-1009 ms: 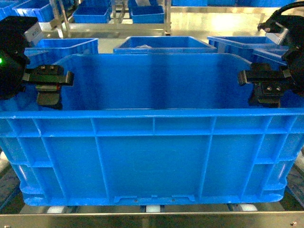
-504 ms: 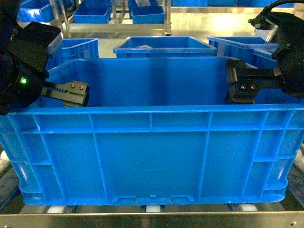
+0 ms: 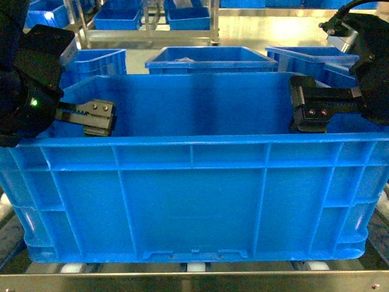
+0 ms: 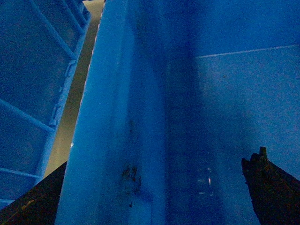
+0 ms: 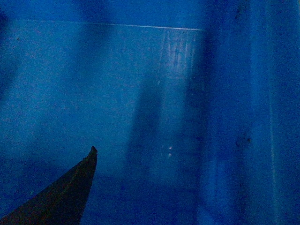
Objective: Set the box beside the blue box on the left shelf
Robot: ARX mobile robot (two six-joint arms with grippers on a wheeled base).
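box: large bright blue plastic crate (image 3: 194, 201) filling the middle of the head view, thick rim, vertical ribs on the near wall, small notches along the base edge; it sits on the left shelf
left shelf: grey metal rack with a steel front lip (image 3: 194, 281) at 6 o'clock and white rollers (image 3: 194, 267) showing just under the crate
surroundings: three more blue crates (image 3: 209, 59) stand behind it from 10 to 2 o'clock, close to its far rim; further blue bins (image 3: 118, 18) on a metal frame at 12 o'clock
left tool: (image 3: 100, 118) black, at 9 o'clock, reaching over the crate's left wall; the wrist view shows its fingers (image 4: 272, 185) spread either side of that wall, one inside, one outside
right tool: (image 3: 310, 112) black, at 3 o'clock, inside the crate near its right wall; only one dark finger (image 5: 61, 197) shows in the wrist view, so I cannot tell whether it is spread or pressed together
inside surface: smooth, slightly scuffed blue plastic
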